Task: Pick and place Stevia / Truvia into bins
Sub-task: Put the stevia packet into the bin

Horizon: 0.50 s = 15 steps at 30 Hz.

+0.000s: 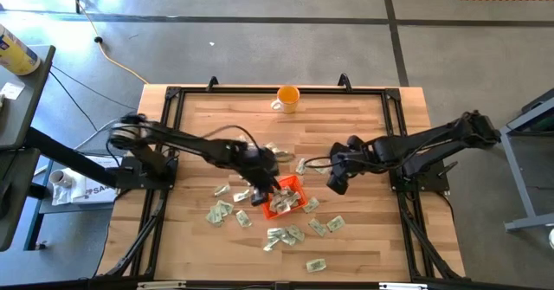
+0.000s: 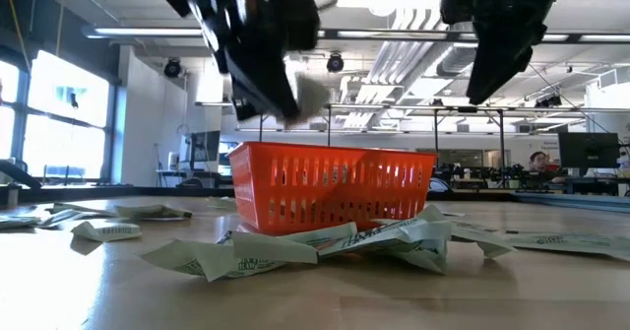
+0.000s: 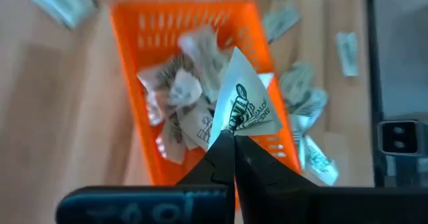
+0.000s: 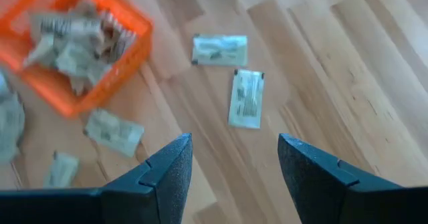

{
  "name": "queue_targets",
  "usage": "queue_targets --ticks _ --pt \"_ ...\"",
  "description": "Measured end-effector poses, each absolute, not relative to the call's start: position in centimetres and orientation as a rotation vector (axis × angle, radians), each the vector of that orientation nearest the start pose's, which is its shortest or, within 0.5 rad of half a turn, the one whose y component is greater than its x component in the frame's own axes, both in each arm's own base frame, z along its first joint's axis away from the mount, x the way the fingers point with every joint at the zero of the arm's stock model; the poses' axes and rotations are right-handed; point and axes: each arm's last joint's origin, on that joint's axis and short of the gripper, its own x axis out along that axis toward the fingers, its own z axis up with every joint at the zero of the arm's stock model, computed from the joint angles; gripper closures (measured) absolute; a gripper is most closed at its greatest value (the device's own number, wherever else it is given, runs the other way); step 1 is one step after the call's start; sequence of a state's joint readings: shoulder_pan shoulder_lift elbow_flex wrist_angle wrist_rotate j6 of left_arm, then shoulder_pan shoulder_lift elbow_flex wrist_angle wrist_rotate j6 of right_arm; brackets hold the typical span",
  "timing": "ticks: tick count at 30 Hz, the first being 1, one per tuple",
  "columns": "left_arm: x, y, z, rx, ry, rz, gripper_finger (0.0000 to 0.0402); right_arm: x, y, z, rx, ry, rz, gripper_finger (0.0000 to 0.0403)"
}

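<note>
Seemingly 1 sachet (image 3: 242, 103), part-hidden by left gripper (image 3: 233, 138)

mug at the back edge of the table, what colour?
Orange mug with a white handle; the high view shows it best.

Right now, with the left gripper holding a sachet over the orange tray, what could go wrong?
The left gripper pinches only one corner of the sachet, so it might slip and fall early. The orange tray is small, so a dropped sachet could land outside its rim. The right gripper hangs open nearby; the arms could crowd each other.
</note>
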<state>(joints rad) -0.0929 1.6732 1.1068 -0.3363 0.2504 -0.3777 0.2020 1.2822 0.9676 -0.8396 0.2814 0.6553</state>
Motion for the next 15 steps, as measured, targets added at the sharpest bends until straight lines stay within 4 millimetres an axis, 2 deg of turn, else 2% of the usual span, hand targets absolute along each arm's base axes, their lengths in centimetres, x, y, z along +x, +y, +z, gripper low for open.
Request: queue_targets --ticks 3,6,10,12,15 --pt "35.3 -4.7 19.6 -0.472 1.028 -0.137 0.035 23.3 4.2 24.8 0.252 1.068 -0.377 0.0192" --pt "35.8 -5.4 20.1 -0.505 1.049 -0.131 0.0313 23.6 4.3 24.3 0.168 1.099 -0.351 0.0192" --pt "35.8 -5.9 21.9 -0.489 1.074 -0.064 0.0244 25.0 3.4 22.3 0.112 1.192 -0.319 0.0192" --pt "35.9 -6.1 23.4 -0.482 1.073 -0.061 0.0208 26.1 2.9 21.1 0.083 1.222 -0.307 0.0192" --pt "35.2 -6.2 25.0 -0.469 1.164 -0.036 0.0164 28.0 2.1 19.1 0.028 1.219 -0.285 0.0192"
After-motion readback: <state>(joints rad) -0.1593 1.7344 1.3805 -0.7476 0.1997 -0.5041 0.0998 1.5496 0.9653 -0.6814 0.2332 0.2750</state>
